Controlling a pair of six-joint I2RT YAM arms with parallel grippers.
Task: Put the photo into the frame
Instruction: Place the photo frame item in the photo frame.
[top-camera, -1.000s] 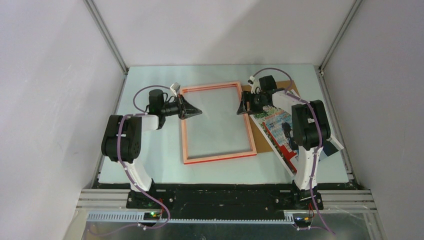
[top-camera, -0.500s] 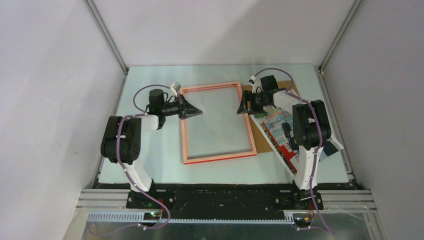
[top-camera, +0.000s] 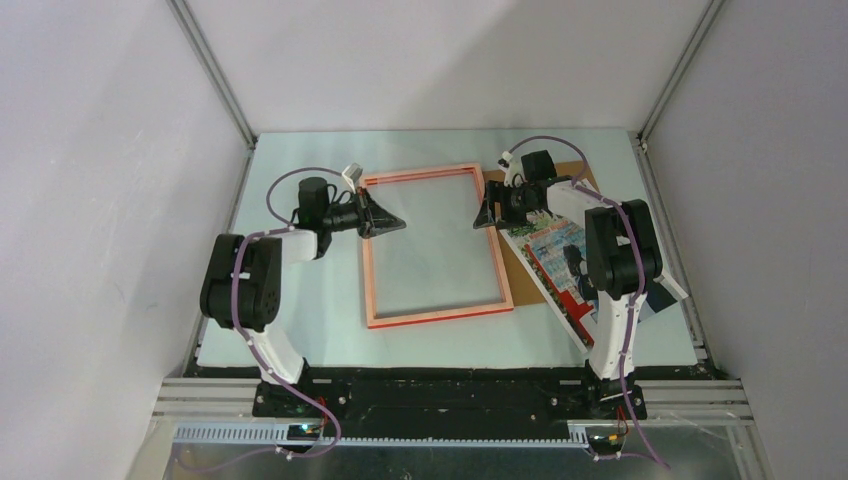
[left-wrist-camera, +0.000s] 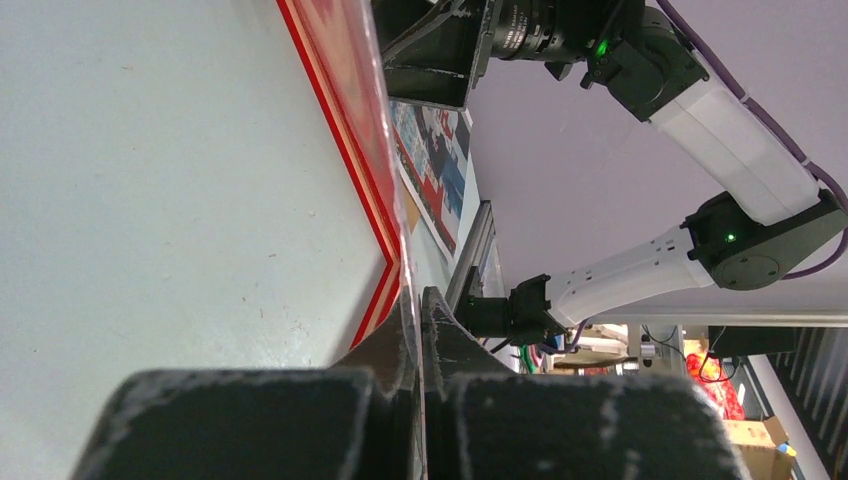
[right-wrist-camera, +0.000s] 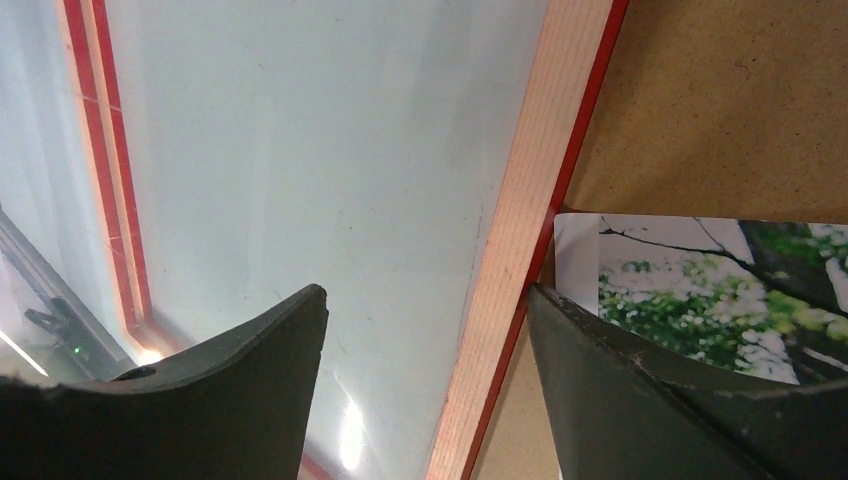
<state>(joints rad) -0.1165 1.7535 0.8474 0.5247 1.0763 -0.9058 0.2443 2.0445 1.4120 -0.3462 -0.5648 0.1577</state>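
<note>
Pale orange-pink, red-edged rectangular picture frame (top-camera: 440, 314) lies flat at mid-table, back upward; colourful street-scene paper photo (top-camera: 558, 250) lies picture-up just right of it on a brown backing board (top-camera: 517, 262), partly under the right arm; right gripper (top-camera: 483, 216) has jaws apart, straddling the frame's right rail; left gripper (top-camera: 398, 222) has fingers pressed together well above the frame's opening; whether they pinch anything cannot be told.

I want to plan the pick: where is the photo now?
In the top view the photo lies face up at the table's right side, partly over the brown backing board, just right of the frame.
</note>
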